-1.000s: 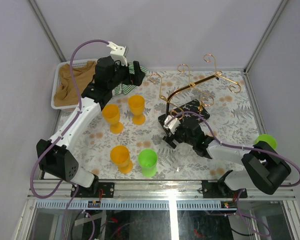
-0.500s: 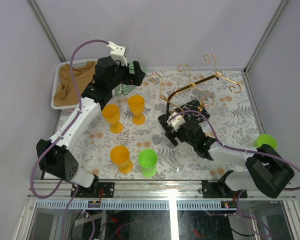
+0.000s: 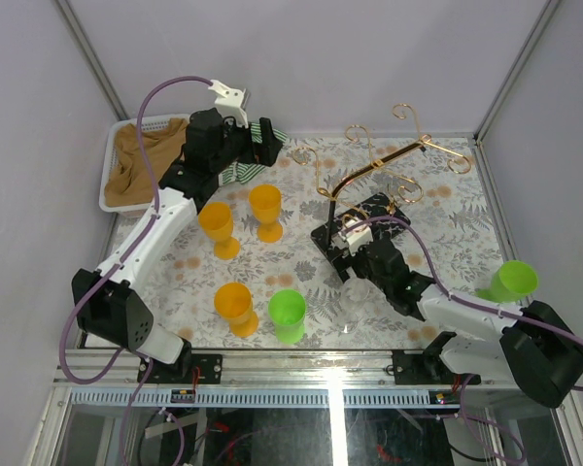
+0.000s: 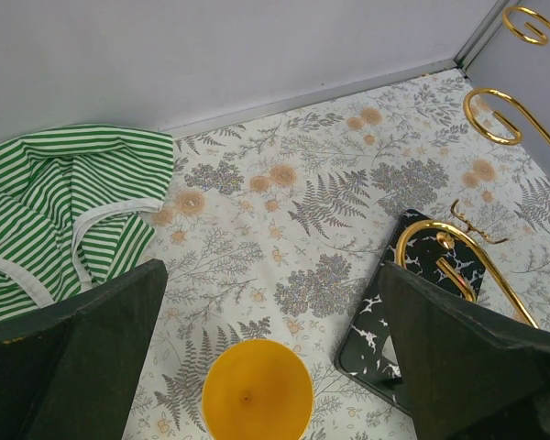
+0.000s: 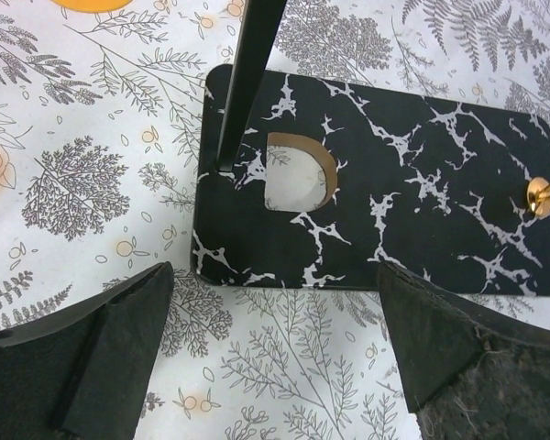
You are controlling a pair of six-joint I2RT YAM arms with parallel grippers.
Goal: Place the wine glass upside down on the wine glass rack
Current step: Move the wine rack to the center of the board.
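From above, the counter (image 3: 466,223) has a cloth on it with ferns and flowers. Plain pale walls (image 3: 301,58) stand round it, with grey metal bars in the corners. The wine glass rack (image 3: 374,167) stands at about 2 o'clock from the middle of the counter, with its gold hooks up over its black base (image 3: 379,209). There are three orange glasses and two green glasses, all on the counter. Two orange ones (image 3: 217,221) (image 3: 265,204) stand side by side at 10 o'clock. One orange (image 3: 234,303) and one green (image 3: 287,311) stand side by side at 7 o'clock. The other green one (image 3: 512,280) is at 4 o'clock by the right arm (image 3: 466,311). One white basket (image 3: 110,184) with a brown cloth (image 3: 141,160) sits at 10 o'clock, and one green striped cloth (image 3: 241,175) lies near it by the left arm (image 3: 146,238). In the left wrist view, the left fingers (image 4: 273,275) are spread wide with nothing between them. One orange glass shows at 6 o'clock, the striped cloth at 9 o'clock, and the rack's base at 3 o'clock, with three gold hooks from 2 to 3 o'clock. In the right wrist view, the right fingers (image 5: 273,275) are spread wide too and grip nothing. They are over the end of the black base, which has white cracks and one hole (image 5: 298,179) shaped like a D. A thin dark post (image 5: 247,73) comes up at 9 o'clock of the hole.
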